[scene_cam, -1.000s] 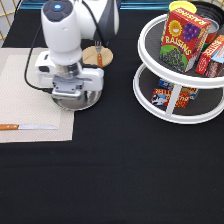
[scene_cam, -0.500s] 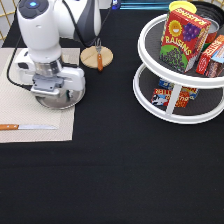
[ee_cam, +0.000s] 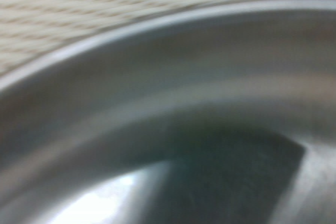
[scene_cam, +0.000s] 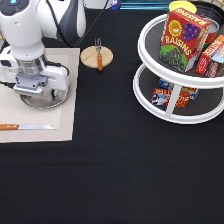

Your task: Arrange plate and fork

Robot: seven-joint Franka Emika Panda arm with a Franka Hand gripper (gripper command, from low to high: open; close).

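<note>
The shiny silver plate [scene_cam: 54, 101] is on the beige placemat [scene_cam: 64, 125] at the exterior view's left, directly under my gripper [scene_cam: 39, 95]. The gripper is down at the plate and shut on its rim. The hand covers most of the plate. The wrist view is filled by the plate's inside and rim [ee_cam: 187, 125], with a strip of placemat [ee_cam: 67, 25] beyond it. The fork [scene_cam: 99, 56], with silver tines and an orange-brown handle, lies across the small round wooden disc [scene_cam: 89, 58] on the black table, to the right of the mat's top corner.
A knife [scene_cam: 27, 127] with an orange handle lies along the placemat's lower edge. A white two-tier turntable rack [scene_cam: 172, 107] with a raisins box [scene_cam: 184, 37] and other packets stands at the exterior view's right. The arm's cable hangs behind the gripper.
My gripper has moved to the exterior view's left with the plate, from the mat's right edge to well onto the mat. The fork, disc and knife have not moved.
</note>
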